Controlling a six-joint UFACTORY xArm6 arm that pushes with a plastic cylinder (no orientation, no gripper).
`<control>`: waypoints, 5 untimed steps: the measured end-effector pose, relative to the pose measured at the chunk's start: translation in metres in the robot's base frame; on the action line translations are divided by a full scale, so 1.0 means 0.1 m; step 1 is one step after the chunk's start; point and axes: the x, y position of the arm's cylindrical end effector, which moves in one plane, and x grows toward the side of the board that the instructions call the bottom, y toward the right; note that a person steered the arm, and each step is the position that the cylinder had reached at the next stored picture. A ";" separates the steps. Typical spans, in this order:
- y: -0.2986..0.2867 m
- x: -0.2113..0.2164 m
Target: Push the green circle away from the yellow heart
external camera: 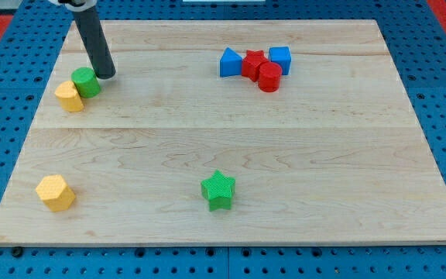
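Green circle (86, 82): upper left area of the desk (207, 139), touching the yellow heart (70, 97), which lies just below it toward the view's left.
My tip (106, 76): on the desk just beside the green circle, at its right edge; contact cannot be confirmed.
Rod: dark, leaning from the view's top edge down to the tip.
Hand: the arm carries a rod only, so apart or together cannot be told.
Yellow hexagon-like block (56, 192): lower left corner, well apart.
Green star (219, 190): lower middle, alone.
Upper right cluster: blue triangle (229, 63), red star-like block (253, 63), red cylinder (269, 77), blue cube (280, 59), packed together, touching.
Surround: blue pegboard (6, 54).
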 end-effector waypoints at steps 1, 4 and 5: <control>-0.26 -0.10; -0.25 0.62; -0.08 1.00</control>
